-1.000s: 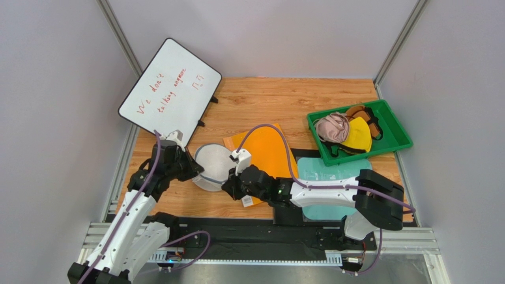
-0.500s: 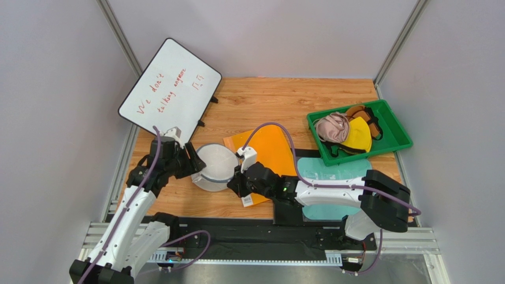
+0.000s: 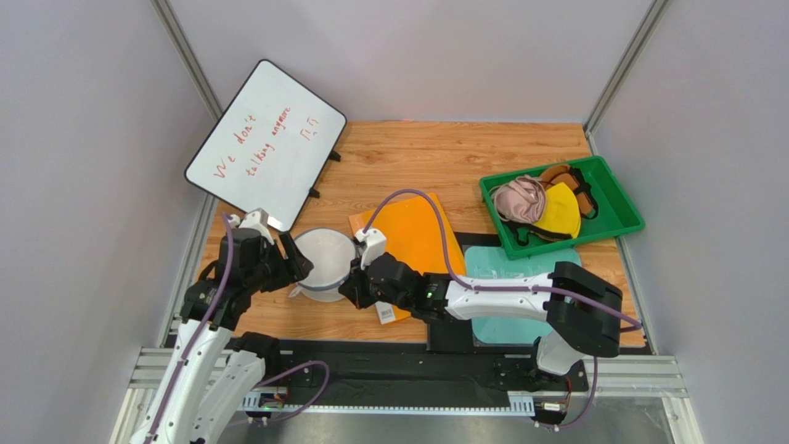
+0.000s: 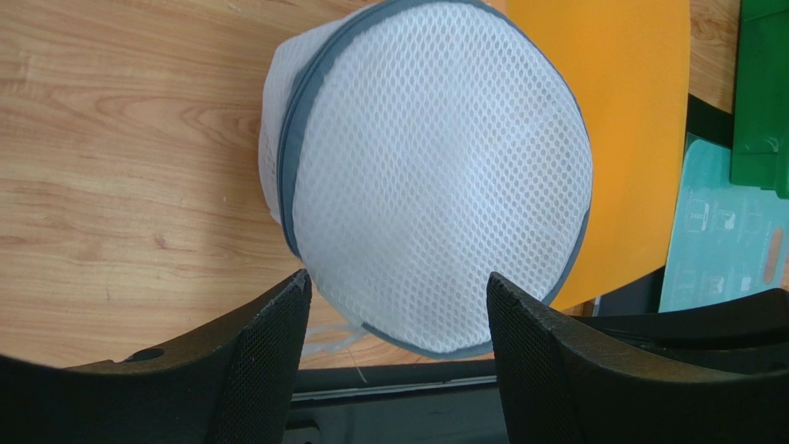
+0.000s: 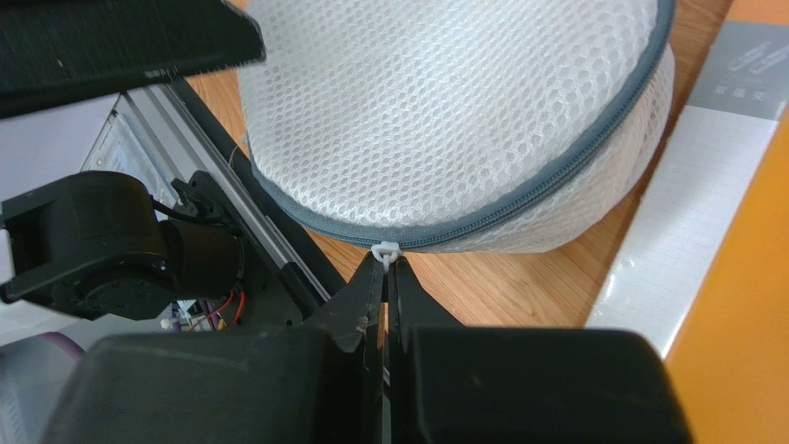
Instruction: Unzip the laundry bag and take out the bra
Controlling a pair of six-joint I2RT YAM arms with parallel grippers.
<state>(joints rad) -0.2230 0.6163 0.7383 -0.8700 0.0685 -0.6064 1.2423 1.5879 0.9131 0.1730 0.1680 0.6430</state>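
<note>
The unzipping step is in hand. The right gripper (image 5: 386,268) is closed on the small white zipper pull (image 5: 385,250) at the dark rim of the laundry bag (image 5: 444,111), which lies directly in front of its fingertips. The left gripper (image 4: 396,287) is open, with the bag beyond its fingertips. Next, I think, the left must clamp the bag while the right draws the pull along the rim. The bra is not visible, because the mesh hides the inside. How far the zipper is already open is hard to tell.

One laundry bag (image 3: 324,262), one whiteboard (image 3: 264,141), one green tray (image 3: 609,199), three bras (image 3: 560,211), one orange sheet (image 3: 417,231), one teal mat (image 3: 505,265)
</note>
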